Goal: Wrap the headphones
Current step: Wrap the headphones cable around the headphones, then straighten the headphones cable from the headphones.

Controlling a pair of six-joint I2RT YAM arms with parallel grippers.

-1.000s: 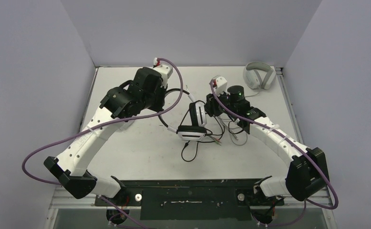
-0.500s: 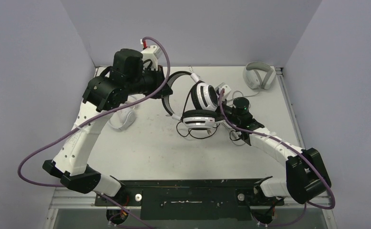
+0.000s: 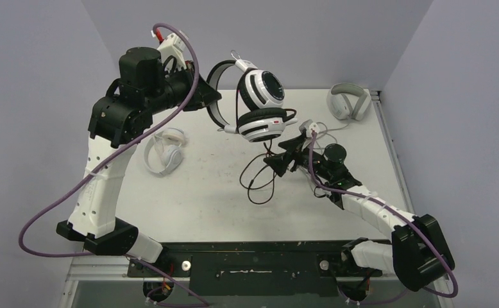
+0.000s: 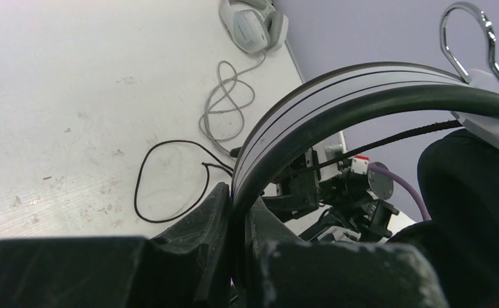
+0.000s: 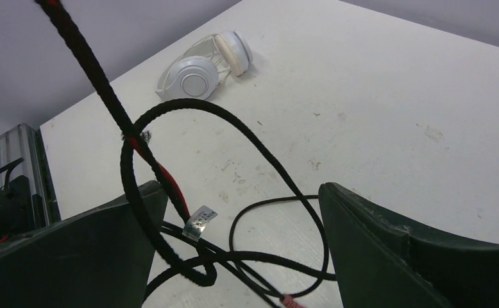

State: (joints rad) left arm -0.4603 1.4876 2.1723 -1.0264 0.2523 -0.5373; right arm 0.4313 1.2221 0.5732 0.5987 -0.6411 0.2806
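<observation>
the left fingers (image 3: 210,97) are clamped on the headband of the headset (image 3: 260,102); the left wrist view shows the black-and-white band (image 4: 311,96) pinched between them. the headset hangs in the air, clear of the worktop (image 3: 202,192), with one striped ear cup facing up and the other lying flat under it.

the black cable (image 3: 256,186) drops from the headset and ends in loose loops on the worktop just in front of it. the right fingers (image 3: 284,156) sit low, just below and in front of the headset, spread wide with nothing gripped. in the right wrist view a thick braided length of cable (image 5: 189,106) with red flecks passes through the gap between them, close to one finger; whether it touches cannot be told. thinner loops lie on the worktop beneath, and a small tag hangs in the air on the braided cable.

the white pair (image 3: 163,151) lies flat on the worktop, well to the left of the headset. the grey pair (image 3: 348,102) rests to the right of the headset, and its grey cable (image 4: 221,109) lies in curls on the worktop.
</observation>
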